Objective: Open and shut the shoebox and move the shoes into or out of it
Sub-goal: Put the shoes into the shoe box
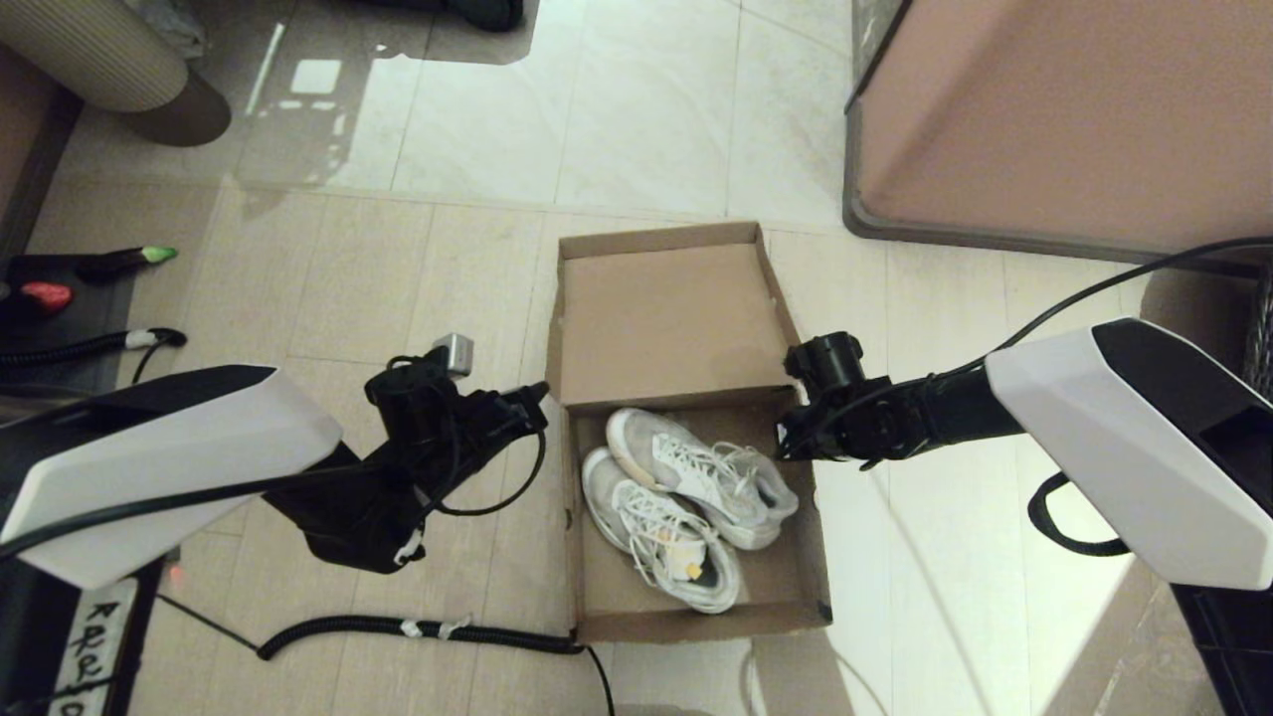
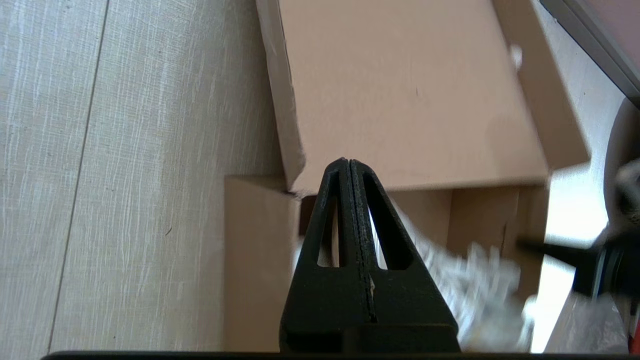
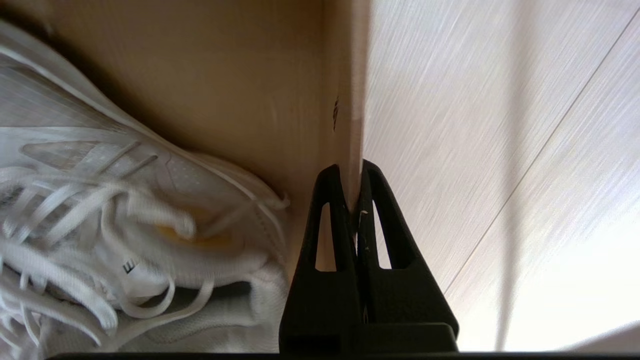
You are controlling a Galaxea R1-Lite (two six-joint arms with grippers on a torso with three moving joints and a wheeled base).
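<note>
While the right end effector pinches the plain brown cardboard shoebox's right wall, pulling it along, we note white lace-up sneakers inside; left end effector clenched, empty.

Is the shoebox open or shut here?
Open. The shoebox's lid is swung back, and both shoes show inside.

the shoebox is set on the floor between the two arms, its lid laid open behind it. the shoes are placed side by side inside. a cabinet is found behind, to the right.
</note>
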